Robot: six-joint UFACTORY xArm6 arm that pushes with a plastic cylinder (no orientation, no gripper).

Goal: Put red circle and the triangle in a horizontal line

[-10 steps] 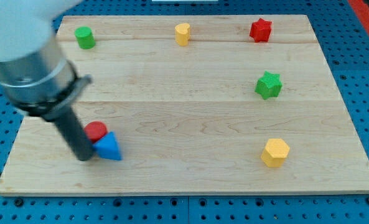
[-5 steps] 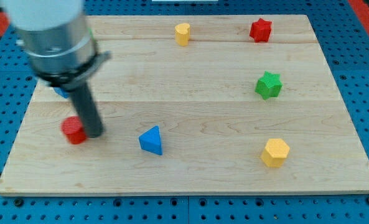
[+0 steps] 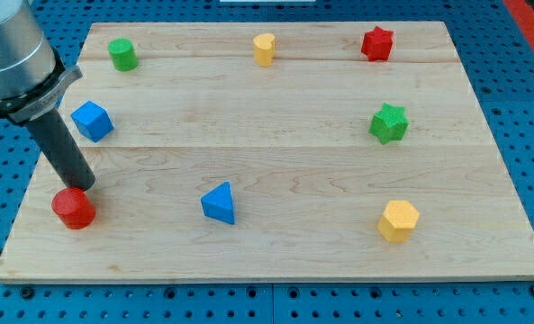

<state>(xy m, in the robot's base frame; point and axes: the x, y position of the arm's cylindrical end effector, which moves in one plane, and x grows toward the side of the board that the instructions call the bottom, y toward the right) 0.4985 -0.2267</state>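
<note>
The red circle [image 3: 73, 208] is now found near the board's [image 3: 276, 261] left edge, low in the view, having been pushed further left over the last half second, while the blue triangle [image 3: 219, 203] has stayed where it was. The two are thus set well apart yet at nearly the same height, so the horizontal line can be judged as good as made. The circle is seen as a short red cylinder, upright. My tip [image 3: 83, 186] is placed just above it, touching or nearly so; no fingers are fitted to this rod.
</note>
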